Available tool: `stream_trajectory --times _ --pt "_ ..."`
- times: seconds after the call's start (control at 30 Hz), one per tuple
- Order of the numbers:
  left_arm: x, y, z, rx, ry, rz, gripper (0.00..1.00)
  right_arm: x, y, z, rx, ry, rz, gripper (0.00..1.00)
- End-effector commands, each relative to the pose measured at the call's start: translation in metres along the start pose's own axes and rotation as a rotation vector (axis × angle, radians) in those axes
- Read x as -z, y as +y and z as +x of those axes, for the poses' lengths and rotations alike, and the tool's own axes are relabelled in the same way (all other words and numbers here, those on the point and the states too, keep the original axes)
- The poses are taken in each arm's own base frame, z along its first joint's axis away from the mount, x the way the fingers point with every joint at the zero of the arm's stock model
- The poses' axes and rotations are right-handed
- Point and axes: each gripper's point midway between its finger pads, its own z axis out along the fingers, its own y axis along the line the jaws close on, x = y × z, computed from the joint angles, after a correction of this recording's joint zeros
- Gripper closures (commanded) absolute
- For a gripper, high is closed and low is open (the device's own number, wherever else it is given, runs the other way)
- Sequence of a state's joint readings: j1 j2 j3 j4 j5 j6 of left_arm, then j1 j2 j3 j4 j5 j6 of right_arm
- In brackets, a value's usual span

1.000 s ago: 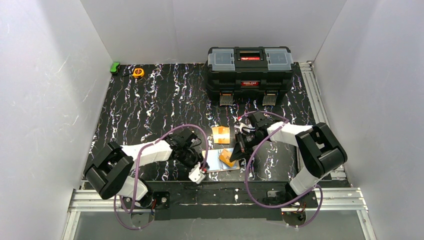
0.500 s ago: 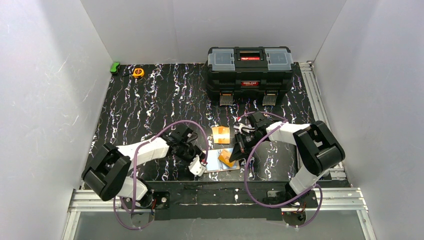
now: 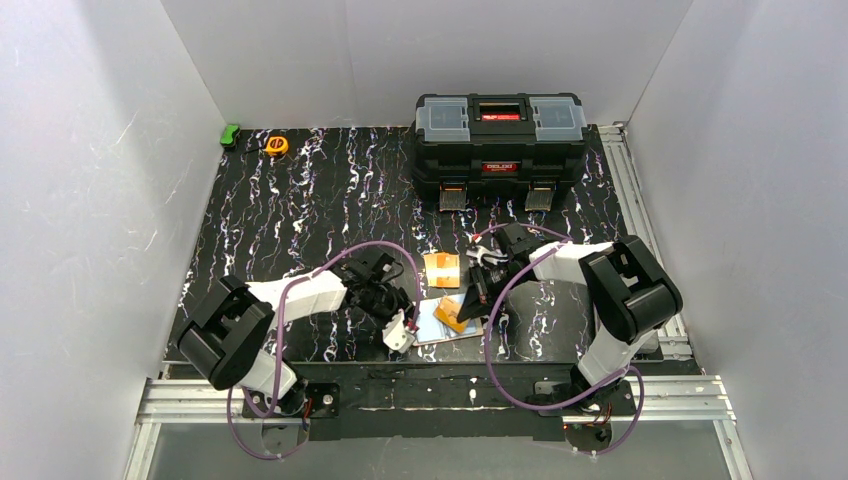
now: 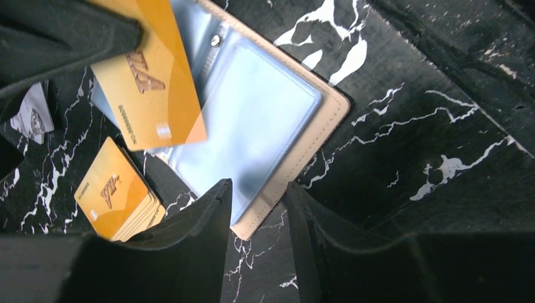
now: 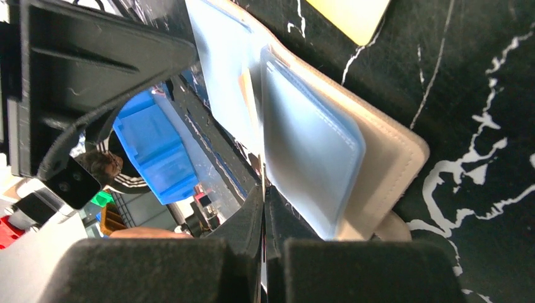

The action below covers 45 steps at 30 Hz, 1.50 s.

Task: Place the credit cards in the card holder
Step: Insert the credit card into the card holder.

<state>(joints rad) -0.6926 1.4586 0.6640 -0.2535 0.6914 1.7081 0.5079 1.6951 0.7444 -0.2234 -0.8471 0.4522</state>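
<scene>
Your right fingers [image 5: 264, 218] are pinched fully together on a thin, glossy orange plastic card [image 4: 148, 82]. They grip it by one edge, so the orange card hangs tilted over the open card holder [image 4: 271, 113]. That card holder is a small cream booklet wallet of stitched, leather-like material with rounded corners. It lies opened flat on the bench [image 3: 310, 200], directly under both sets of fingers. Its inside is layered with soft, pale blue translucent sleeves, and a small metal snap stud [image 4: 216, 41] sits near one edge. In the right wrist view the card shows edge-on, reaching in among the blue sleeves just ahead of the fingertips. Whether it sits inside a pocket I cannot tell.

Your left fingers [image 3: 399, 336] stand part-way open, with the wallet's cream edge directly below the gap between them. Nothing is clamped there, and I cannot tell whether the tips press on the wallet.

A neat stack of more orange cards [image 4: 115, 189] lies flat on the bench just beside the wallet, on its far side and near your right fingers.

The bench top is black with white marble-like veining. Plain white walls [image 3: 100, 150] close it in on three sides. Well beyond the right fingers, against the back wall, stands a black hard-plastic toolbox [image 3: 500, 135] with two clear-lidded compartments and metal latches. Far beyond the left fingers, in the back corner, a small round yellow-orange tape measure [image 3: 276, 145] sits near a small green object [image 3: 231, 133]. Purple cables [image 3: 385, 250] loop along both arms.
</scene>
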Motion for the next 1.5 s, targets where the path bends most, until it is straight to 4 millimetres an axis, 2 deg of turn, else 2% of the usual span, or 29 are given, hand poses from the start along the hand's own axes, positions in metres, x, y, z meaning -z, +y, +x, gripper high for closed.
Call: stream_trajectory --times 0.0,0.33,0.63,0.73,0.93,1.13,1.47 --pt "-0.011 -0.019 -0.016 0.01 -0.064 0.066 0.65 -0.001 0.006 -0.016 0.032 -0.044 -0.012 0.99" --pt "-0.015 -0.022 -0.024 0.034 -0.073 0.083 0.69 0.0 -0.003 -0.016 0.032 -0.09 0.043 0.99" --pt "-0.017 -0.022 -0.024 0.051 -0.075 0.091 0.69 -0.013 -0.022 -0.007 0.067 -0.069 0.192 0.78" --pt "-0.018 -0.02 -0.024 0.055 -0.075 0.092 0.69 -0.014 -0.022 -0.006 0.092 -0.062 0.231 0.64" --pt "-0.019 -0.022 -0.023 0.062 -0.072 0.098 0.7 -0.008 -0.025 -0.007 0.122 -0.066 0.288 0.54" --pt "-0.021 -0.024 -0.022 0.06 -0.075 0.107 0.7 -0.002 -0.03 -0.007 0.129 -0.071 0.337 0.51" --pt "-0.025 -0.029 -0.021 0.028 -0.087 0.151 0.71 0.003 -0.022 -0.007 0.182 -0.08 0.399 0.49"
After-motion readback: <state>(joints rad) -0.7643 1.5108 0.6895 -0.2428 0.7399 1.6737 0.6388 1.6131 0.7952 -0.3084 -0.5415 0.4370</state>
